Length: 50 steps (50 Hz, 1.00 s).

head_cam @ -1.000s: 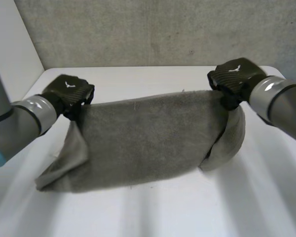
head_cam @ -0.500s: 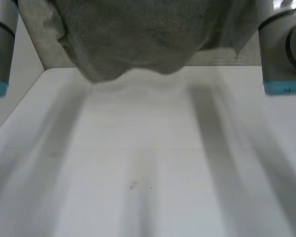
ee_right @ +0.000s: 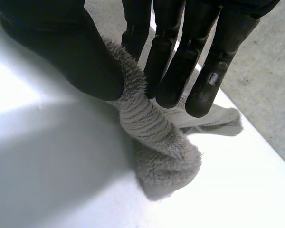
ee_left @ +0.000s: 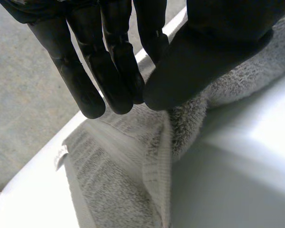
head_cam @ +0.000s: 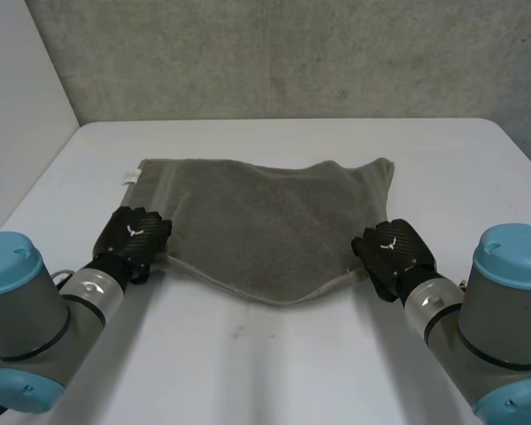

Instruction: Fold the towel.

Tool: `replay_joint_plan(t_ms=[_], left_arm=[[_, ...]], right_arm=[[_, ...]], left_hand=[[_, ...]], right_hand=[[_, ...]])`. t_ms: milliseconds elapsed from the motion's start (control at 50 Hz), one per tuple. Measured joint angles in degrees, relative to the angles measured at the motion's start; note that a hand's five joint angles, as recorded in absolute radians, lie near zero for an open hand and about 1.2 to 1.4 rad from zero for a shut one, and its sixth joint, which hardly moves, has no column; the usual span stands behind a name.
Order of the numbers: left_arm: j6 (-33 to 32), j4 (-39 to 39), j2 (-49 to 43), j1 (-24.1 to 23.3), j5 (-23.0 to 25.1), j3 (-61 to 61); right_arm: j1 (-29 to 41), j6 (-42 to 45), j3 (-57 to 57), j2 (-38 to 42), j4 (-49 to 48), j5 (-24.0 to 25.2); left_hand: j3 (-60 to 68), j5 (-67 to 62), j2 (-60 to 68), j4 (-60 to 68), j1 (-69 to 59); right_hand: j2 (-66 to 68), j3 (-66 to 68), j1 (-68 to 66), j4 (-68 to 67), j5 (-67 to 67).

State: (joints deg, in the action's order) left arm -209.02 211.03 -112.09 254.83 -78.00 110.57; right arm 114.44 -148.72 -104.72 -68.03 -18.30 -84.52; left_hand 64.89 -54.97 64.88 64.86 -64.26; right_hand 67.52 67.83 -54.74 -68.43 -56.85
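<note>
While the fuzzy towel (head_cam: 265, 221) lies spread, left hand (head_cam: 134, 237) and right hand (head_cam: 389, 250) pinch corners.

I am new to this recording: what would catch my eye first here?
A grey towel lies spread on the white table. The left hand pinches the towel's near left corner, and the right hand pinches its near right corner between thumb and fingers.

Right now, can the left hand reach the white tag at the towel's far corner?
Probably yes: only flat towel lies between the left hand and the tag, but that hand is pinching the towel's near corner and must let go first.
</note>
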Motion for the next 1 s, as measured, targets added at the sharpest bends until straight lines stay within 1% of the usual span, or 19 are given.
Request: replay_joint_plan(t_ms=[80, 100, 120, 140, 160, 180, 220, 300, 460, 520, 560, 620, 660, 680, 740, 1000], left_arm=[[0.0, 0.0, -0.1, 0.5, 0.3, -0.4], [0.0, 0.0, -0.1, 0.5, 0.3, -0.4], [0.1, -0.1, 0.1, 1.0, 0.3, -0.6], [0.1, -0.1, 0.3, 1.3, 0.3, -0.7], [0.1, -0.1, 0.4, 1.7, 0.4, -0.8], [0.2, -0.1, 0.5, 1.9, 0.5, -0.8], [0.2, -0.2, 0.5, 2.4, 0.7, -0.9], [0.3, -0.2, 0.3, 3.5, 1.6, -0.9], [0.7, -1.5, 0.1, 8.5, 6.4, -1.0], [0.8, -2.6, 0.3, 9.9, 7.4, -1.0], [1.0, -5.7, 0.6, 12.1, 8.7, -1.1], [1.1, -9.4, 1.0, 13.2, 9.3, -1.3], [1.0, -11.3, 1.2, 13.4, 9.4, -1.4], [0.9, -12.6, 1.4, 13.5, 9.4, -1.4], [0.7, -14.2, 1.8, 13.6, 9.2, -1.4], [-1.4, -14.7, 1.2, 13.3, 8.6, -1.2]], right_arm=[[-0.1, -0.5, -0.6, -1.0, -0.1, 0.1], [-0.1, -0.5, -0.6, -1.0, -0.1, 0.1], [-0.3, -0.8, -0.6, -1.8, -0.3, 0.2], [-0.4, -1.0, -0.7, -2.1, -0.3, 0.2], [-0.9, -1.3, -0.7, -2.6, -0.4, 0.3], [-1.1, -1.4, -0.7, -2.7, -0.4, 0.3], [-1.8, -1.7, -0.8, -3.0, -0.5, 0.3], [-3.2, -2.1, -0.9, -3.3, -0.6, 0.4], [-6.0, -3.1, -0.8, -2.9, -0.9, 0.4], [-6.4, -3.7, -0.7, -2.8, -0.9, 0.4], [-6.8, -4.7, -0.6, -2.5, -0.9, 0.5], [-7.0, -5.7, -0.6, -2.1, -1.0, 0.5], [-6.9, -5.9, -0.6, -1.9, -1.0, 0.5], [-6.9, -5.9, -0.6, -1.8, -1.0, 0.6], [-6.8, -6.0, -0.7, -1.6, -1.0, 0.5], [-6.4, -6.0, -0.8, -1.3, -0.9, 0.6]], left_hand=[[-15.7, 15.9, -15.7, -15.7, 16.5], [-15.7, 15.9, -15.7, -15.7, 16.5], [-25.7, 25.7, -25.8, -25.5, 25.4], [-26.8, 27.0, -27.2, -26.8, 26.4], [-32.9, 32.5, -32.9, -32.9, 32.3], [-32.9, 32.5, -32.9, -32.9, 32.3], [-37.4, 37.7, -37.8, -37.6, 36.8], [-41.6, 41.8, -41.6, -41.7, 40.7], [-42.3, 42.5, -42.3, -42.4, 41.2], [-42.1, 42.2, -42.1, -42.2, 41.2], [-42.1, 42.2, -42.1, -42.2, 41.2], [-39.4, 39.5, -39.5, -39.4, 39.1], [-36.9, 36.9, -36.8, -36.8, 36.1], [-33.3, 33.3, -33.2, -33.2, 32.4], [-30.9, 30.9, -30.8, -30.7, 30.0], [-29.9, 30.0, -29.9, -29.9, 29.2]], right_hand=[[0.0, 0.0, 0.0, 0.0, 0.0], [0.0, 0.0, 0.0, 0.0, 0.0], [0.0, 0.0, 0.0, 0.0, 0.0], [0.0, 0.0, 0.0, 0.0, 0.0], [0.0, 0.0, 0.0, 0.0, 0.0], [0.0, 0.0, 0.0, 0.0, 0.0], [0.0, 0.0, 0.0, 0.0, 0.0], [0.0, 0.0, 0.0, 0.0, 0.0], [0.0, 0.0, 0.0, 0.0, 0.0], [0.0, 0.0, 0.0, 0.0, 0.0], [0.0, 0.0, 0.0, 0.0, 0.0], [0.0, 0.0, 0.0, 0.0, 0.0], [0.0, 0.0, 0.0, 0.0, 0.0], [0.0, 0.0, 0.0, 0.0, 0.0], [0.0, 0.0, 0.0, 0.0, 0.0], [0.0, 0.0, 0.0, 0.0, -0.1]])
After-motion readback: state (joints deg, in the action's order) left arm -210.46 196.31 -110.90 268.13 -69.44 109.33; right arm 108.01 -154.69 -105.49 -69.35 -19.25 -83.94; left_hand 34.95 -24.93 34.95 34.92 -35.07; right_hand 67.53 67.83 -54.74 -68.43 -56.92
